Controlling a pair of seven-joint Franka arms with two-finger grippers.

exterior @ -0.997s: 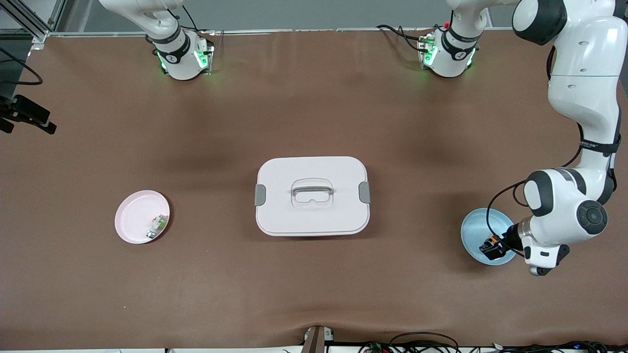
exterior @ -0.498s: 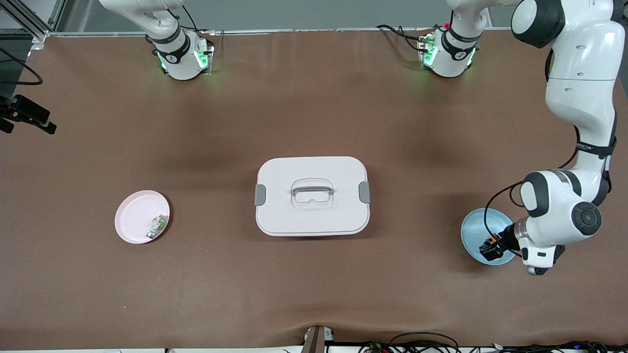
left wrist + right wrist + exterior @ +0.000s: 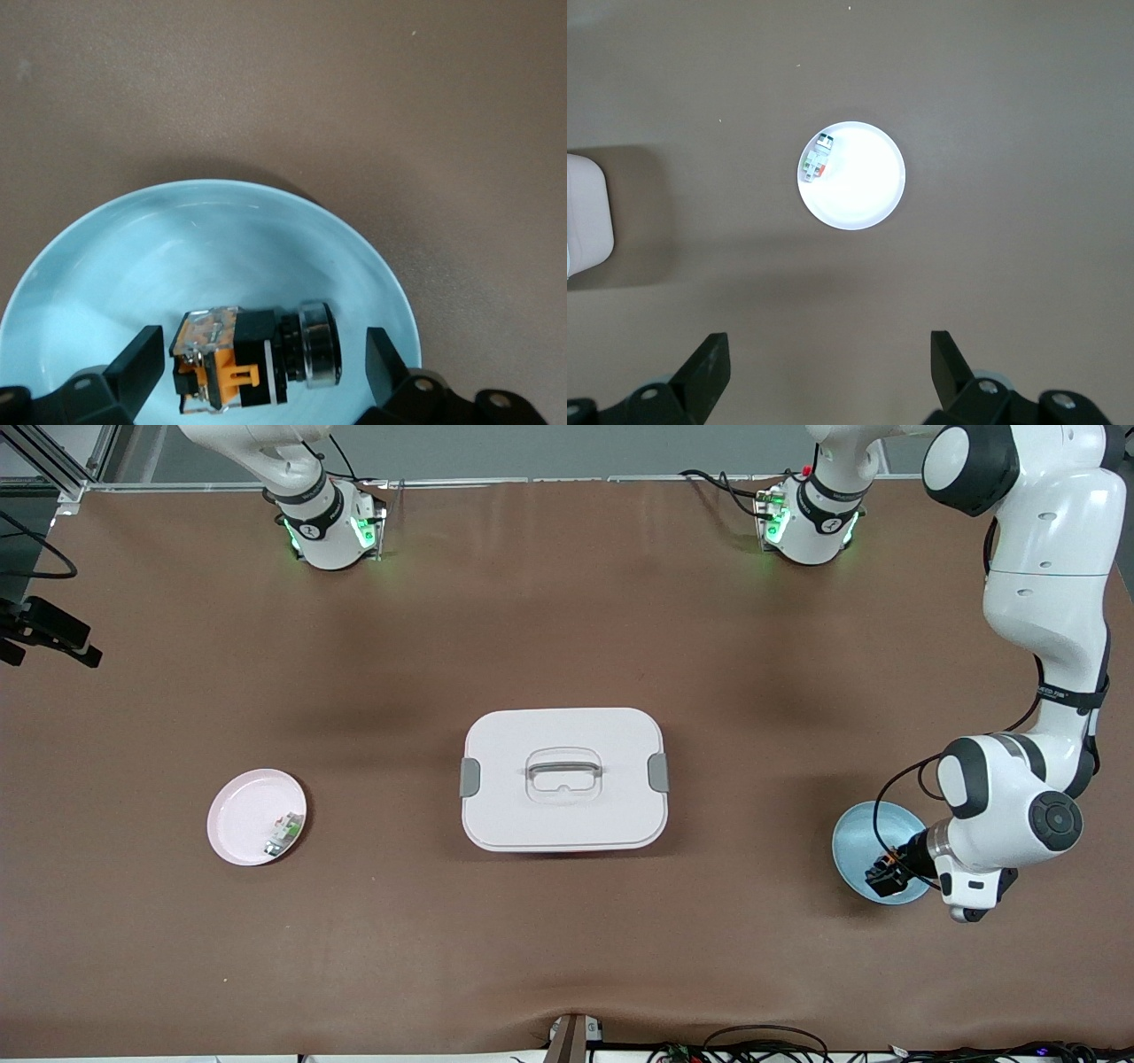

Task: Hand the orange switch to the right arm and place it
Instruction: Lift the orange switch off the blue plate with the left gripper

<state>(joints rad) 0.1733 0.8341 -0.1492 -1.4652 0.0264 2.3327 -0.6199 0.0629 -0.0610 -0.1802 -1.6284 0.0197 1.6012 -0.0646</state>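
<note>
The orange switch (image 3: 252,359), a stubby black part with orange sides and a metal-ringed end, lies on its side in a pale blue plate (image 3: 221,230) at the left arm's end of the table (image 3: 859,837). My left gripper (image 3: 263,354) is down in the plate, open, one finger past each end of the switch without touching it. In the front view the gripper (image 3: 884,875) covers most of the switch. My right gripper (image 3: 830,363) hangs open and empty high over the table, with a pink plate (image 3: 864,190) below it; its fingers show at the left edge of the front view.
The pink plate (image 3: 244,815) at the right arm's end holds a small green-and-white part (image 3: 285,833). A white lidded box with a handle (image 3: 563,779) stands at the table's middle. Bare brown table lies between the box and each plate.
The left arm's wrist and elbow have shifted slightly while its gripper stays over the blue plate around the switch. Nothing else has moved.
</note>
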